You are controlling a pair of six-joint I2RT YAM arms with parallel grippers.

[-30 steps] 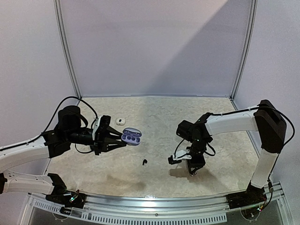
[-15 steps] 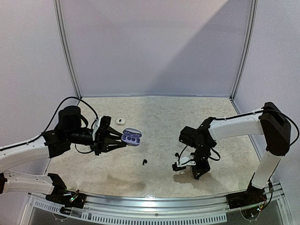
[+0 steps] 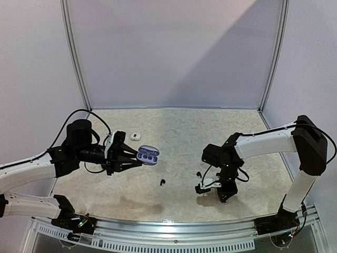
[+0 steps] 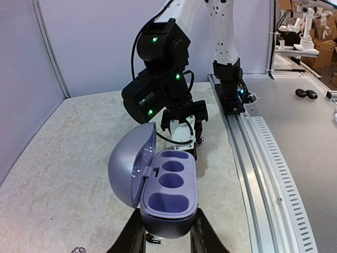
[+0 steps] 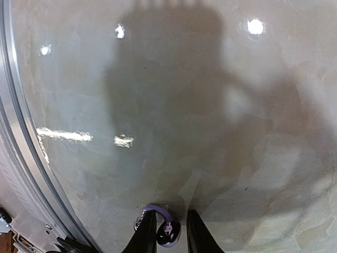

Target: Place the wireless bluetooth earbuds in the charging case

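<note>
My left gripper (image 3: 136, 158) is shut on the base of a purple charging case (image 3: 148, 155) and holds it above the table. In the left wrist view the case (image 4: 169, 190) is open, lid swung left, and its wells are empty. My right gripper (image 3: 224, 198) points down at the table near the front edge. In the right wrist view its jaws (image 5: 168, 225) stand narrowly apart around a dark glossy earbud (image 5: 169, 235) with a purplish hook. The bud lies against the left finger, with a small gap to the right one. A black earbud (image 3: 162, 182) lies on the table between the arms.
A small white pebble-shaped case (image 3: 136, 136) lies on the table behind the left gripper. The metal front rail (image 3: 174, 232) runs just in front of the right gripper. Grey walls enclose the back and both sides.
My right gripper has moved toward the near edge. My left gripper and the open case have not moved.
</note>
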